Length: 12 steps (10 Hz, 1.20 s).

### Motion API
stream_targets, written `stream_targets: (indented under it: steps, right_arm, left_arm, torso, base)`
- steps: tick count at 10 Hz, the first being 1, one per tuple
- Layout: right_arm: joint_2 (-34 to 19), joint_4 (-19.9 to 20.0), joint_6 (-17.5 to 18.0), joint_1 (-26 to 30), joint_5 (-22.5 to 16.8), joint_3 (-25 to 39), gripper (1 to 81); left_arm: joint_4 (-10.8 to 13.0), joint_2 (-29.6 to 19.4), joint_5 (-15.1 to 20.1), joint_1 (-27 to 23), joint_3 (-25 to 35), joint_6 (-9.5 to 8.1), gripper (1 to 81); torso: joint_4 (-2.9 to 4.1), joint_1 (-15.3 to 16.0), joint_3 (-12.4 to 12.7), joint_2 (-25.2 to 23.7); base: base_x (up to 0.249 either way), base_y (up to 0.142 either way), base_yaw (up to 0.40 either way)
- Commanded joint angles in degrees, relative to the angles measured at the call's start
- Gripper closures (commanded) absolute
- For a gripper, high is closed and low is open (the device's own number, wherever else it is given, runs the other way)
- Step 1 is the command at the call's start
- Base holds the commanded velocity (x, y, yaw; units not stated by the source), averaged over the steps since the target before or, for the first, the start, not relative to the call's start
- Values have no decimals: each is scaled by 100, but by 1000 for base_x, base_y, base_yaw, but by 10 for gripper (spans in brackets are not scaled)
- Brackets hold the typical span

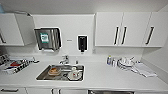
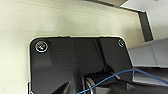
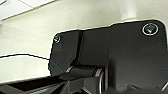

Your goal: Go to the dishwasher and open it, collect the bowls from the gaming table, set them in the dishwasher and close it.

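The dishwasher [image 1: 111,92] is a dark strip with a shiny edge, low under the white counter [image 1: 105,76], right of the sink [image 1: 60,72]; I cannot tell how either gripper's jaws stand.

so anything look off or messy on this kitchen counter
Nothing spilled or broken. The sink holds unwashed dishes, and loose papers lie askew at the counter's right end.

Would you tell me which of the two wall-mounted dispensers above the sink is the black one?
The small soap dispenser, right of the faucet; the larger paper towel dispenser is steel.
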Motion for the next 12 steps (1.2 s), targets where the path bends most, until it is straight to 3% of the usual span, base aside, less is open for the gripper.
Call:
stream_targets:
  steps: [1,7,11,12]
  right_arm:
    - [-52,18,-17,289,-220,63,10]
    - [-34,36,-9,289,-220,54,10]
    - [-375,79,61,315,-273,658,10]
    - [-562,79,62,324,-272,977,10]
  left_arm:
    - [46,-101,267,-329,75,33,10]
    - [-6,-74,276,-329,75,6,10]
    - [46,-303,277,-242,338,15,10]
    - [55,-347,267,-233,365,24,10]
  torso:
    - [0,0,0,0]
    - [0,0,0,0]
    - [0,0,0,0]
    - [0,369,0,-573]
  base:
    - [84,0,0]
    - [11,0,0]
    - [0,0,0]
    - [0,0,0]
